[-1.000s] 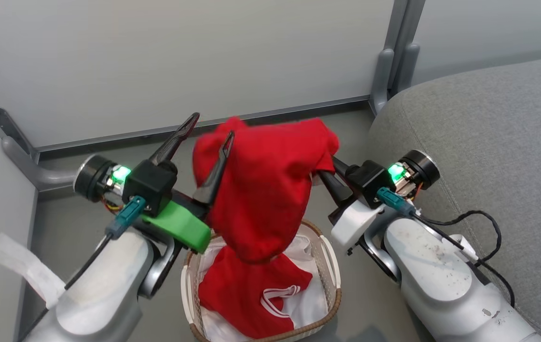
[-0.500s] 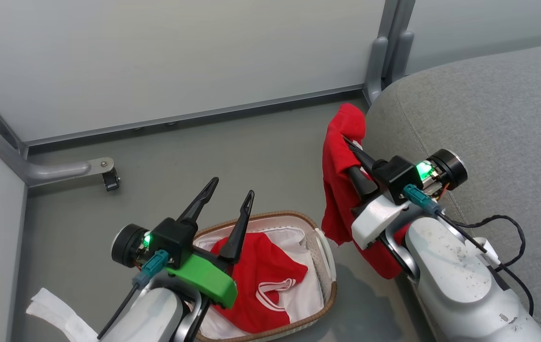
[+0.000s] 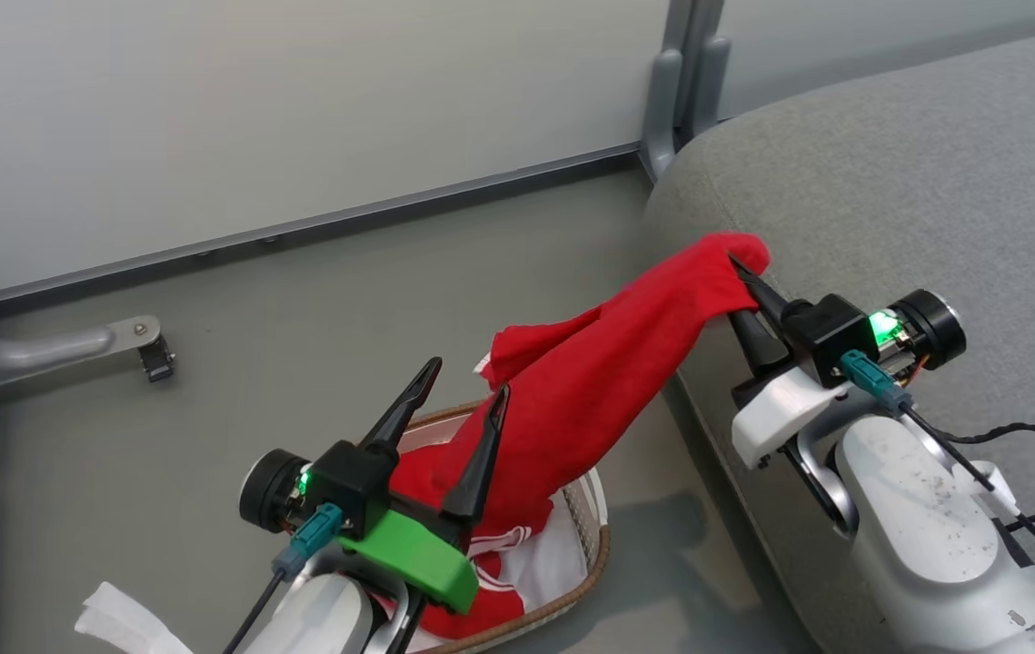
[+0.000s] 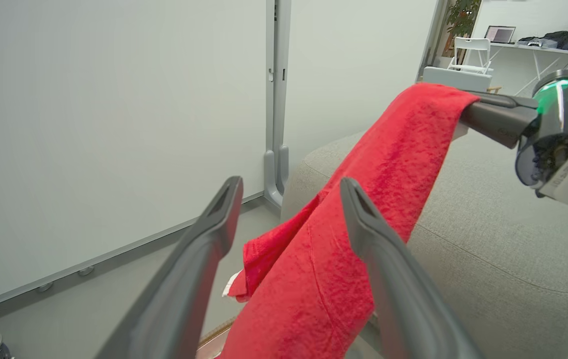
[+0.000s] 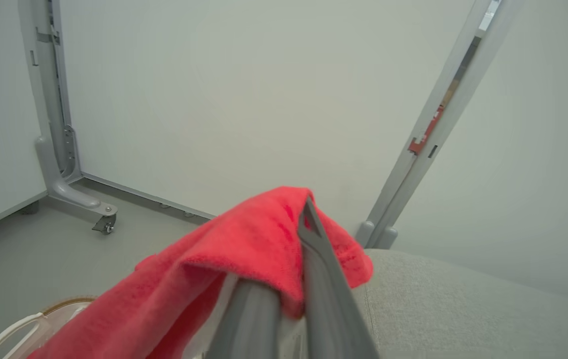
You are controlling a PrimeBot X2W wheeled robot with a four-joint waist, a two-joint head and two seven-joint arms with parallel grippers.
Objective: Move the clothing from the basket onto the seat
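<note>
Bright, even light; soft floor shadows

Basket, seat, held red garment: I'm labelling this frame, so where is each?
basket (image 3: 605, 552), head view, brown woven rim on its right side.
seat (image 3: 890, 182), head view, bare grey top surface.
red garment (image 3: 608, 363), head view, middle of the stretched fabric.

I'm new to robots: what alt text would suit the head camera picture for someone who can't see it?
The right hand pinches a red garment that stretches from the basket on the floor up to the edge of the grey seat. The left hand hangs open above the basket.
</note>
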